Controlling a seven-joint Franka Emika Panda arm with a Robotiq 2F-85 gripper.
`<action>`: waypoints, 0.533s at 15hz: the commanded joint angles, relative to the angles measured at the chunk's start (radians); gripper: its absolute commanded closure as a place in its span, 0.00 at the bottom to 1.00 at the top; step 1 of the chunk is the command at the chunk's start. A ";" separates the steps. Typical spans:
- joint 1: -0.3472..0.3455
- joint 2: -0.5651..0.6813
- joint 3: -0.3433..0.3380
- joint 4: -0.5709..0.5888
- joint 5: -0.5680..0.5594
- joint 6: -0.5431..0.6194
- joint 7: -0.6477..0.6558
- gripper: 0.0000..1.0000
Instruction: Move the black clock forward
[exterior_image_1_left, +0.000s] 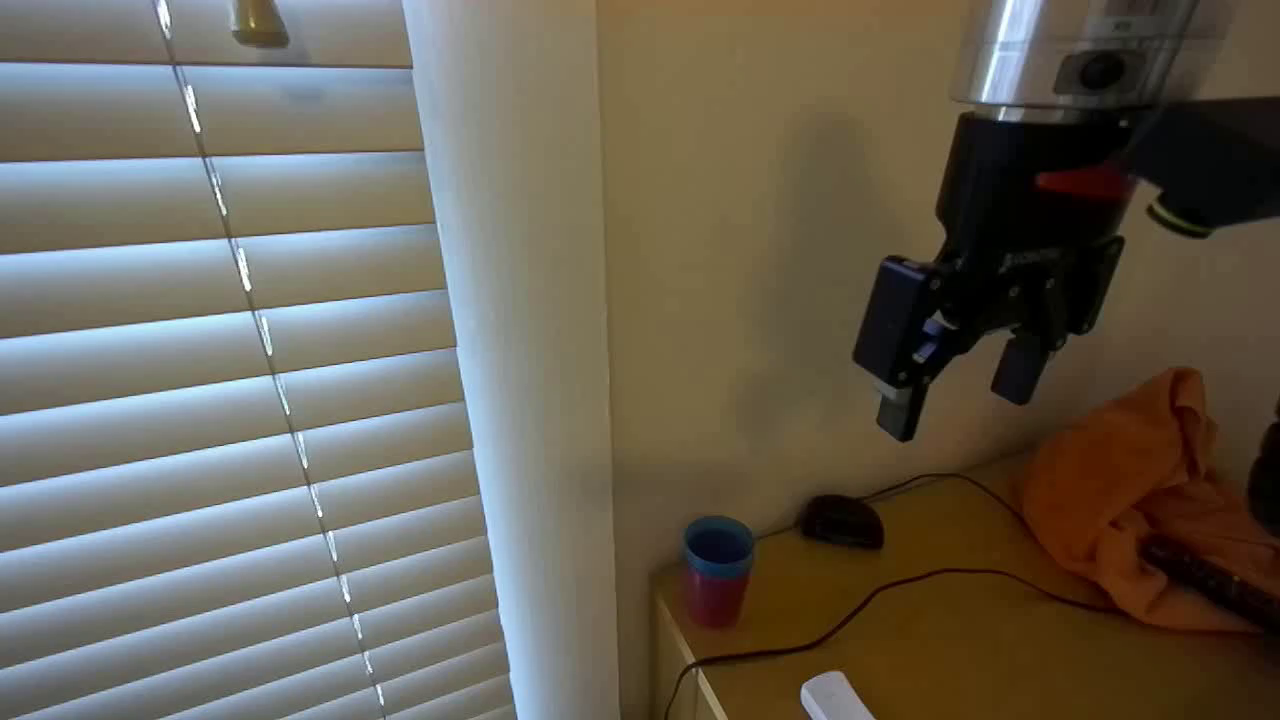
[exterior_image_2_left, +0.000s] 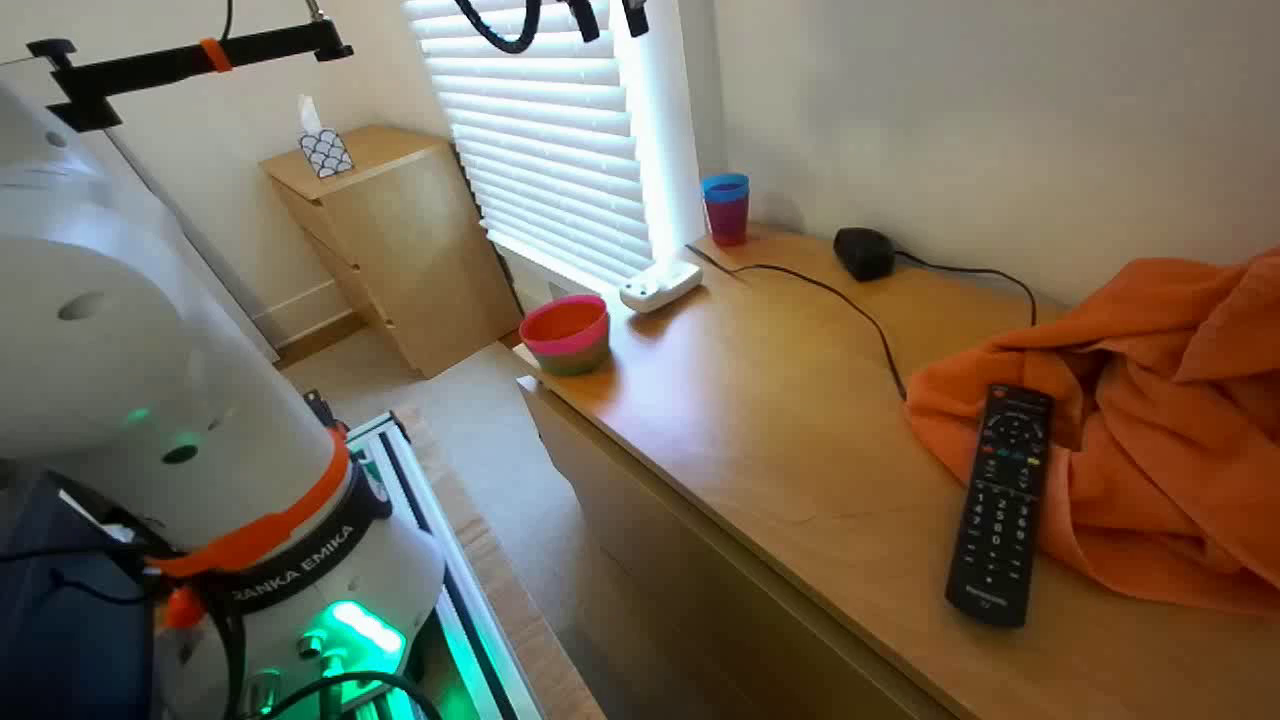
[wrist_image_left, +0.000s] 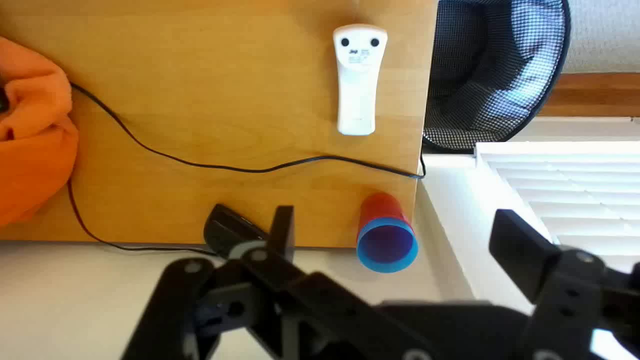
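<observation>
The black clock is low and rounded. It sits on the wooden dresser top near the wall, in both exterior views (exterior_image_1_left: 842, 521) (exterior_image_2_left: 864, 252), with a dark cord running from it. In the wrist view the clock (wrist_image_left: 227, 230) is at lower left, partly hidden behind a gripper finger. My gripper (exterior_image_1_left: 960, 392) is open and empty, well above the dresser and apart from the clock. Its fingertips show at the top edge of an exterior view (exterior_image_2_left: 612, 20). In the wrist view the gripper (wrist_image_left: 400, 237) has its fingers wide apart, with the cup seen between them, lower down.
A blue-rimmed red cup (exterior_image_2_left: 727, 210) stands beside the clock near the dresser's end. A white device (wrist_image_left: 357, 82), a pink-rimmed bowl (exterior_image_2_left: 566, 335), a black remote (exterior_image_2_left: 1000, 505) and an orange cloth (exterior_image_2_left: 1130, 430) lie on the dresser (exterior_image_2_left: 760, 420). A loose cord (wrist_image_left: 255, 170) crosses it.
</observation>
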 joint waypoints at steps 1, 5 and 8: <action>0.024 0.003 -0.022 0.003 -0.007 -0.003 0.006 0.00; -0.003 0.014 -0.021 -0.006 -0.053 -0.021 0.105 0.00; -0.040 0.024 -0.064 -0.088 -0.070 0.029 0.207 0.00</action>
